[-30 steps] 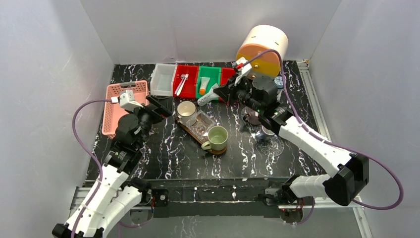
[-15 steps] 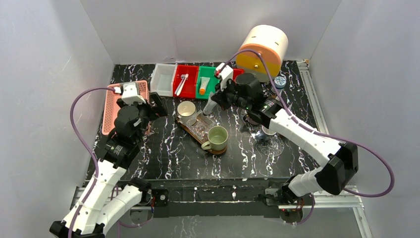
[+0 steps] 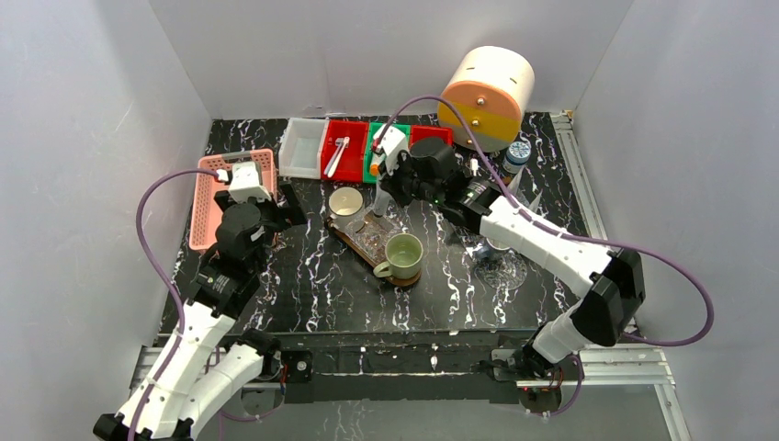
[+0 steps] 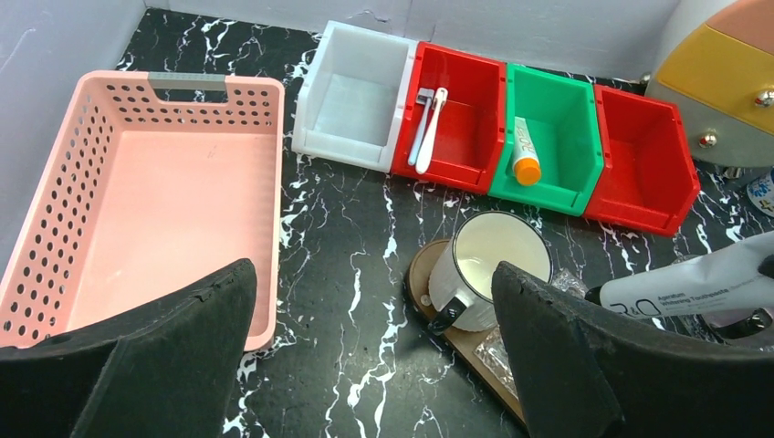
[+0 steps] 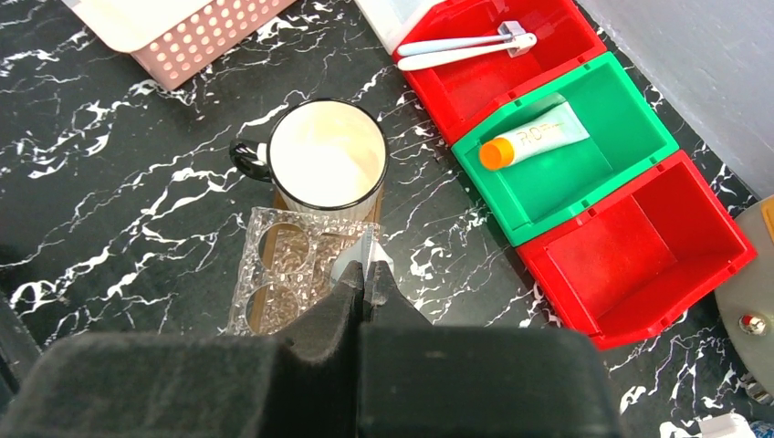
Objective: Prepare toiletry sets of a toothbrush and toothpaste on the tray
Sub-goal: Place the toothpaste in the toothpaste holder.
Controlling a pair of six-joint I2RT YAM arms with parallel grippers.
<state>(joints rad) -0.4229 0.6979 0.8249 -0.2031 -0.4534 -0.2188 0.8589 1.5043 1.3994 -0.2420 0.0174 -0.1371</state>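
Note:
My right gripper [image 3: 384,176] is shut on the flat crimped end of a white toothpaste tube with a dark cap [image 4: 694,287]. The tube hangs tilted, cap down, over the clear glass tray [image 5: 287,269] on its wooden board [image 4: 493,360]. In the right wrist view only the crimp [image 5: 366,255] shows between my shut fingertips [image 5: 363,278]. A slim white toothbrush [image 5: 465,46] lies in a red bin [image 4: 456,119]. An orange-capped tube [image 5: 534,141] lies in the green bin [image 4: 557,137]. My left gripper [image 4: 374,356] is open and empty, above the table beside the pink basket.
A white mug [image 4: 488,265] stands on the board's far end, a green mug [image 3: 402,254] on its near end. The pink basket [image 3: 230,197], a white bin [image 3: 303,147] and a second red bin [image 5: 648,246] hold nothing. A cream-and-orange drum [image 3: 487,92] and a glass [image 3: 501,262] are at the right.
My right gripper has lowered the dark-capped tube toward the glass tray. My left arm has drawn back slightly toward the basket.

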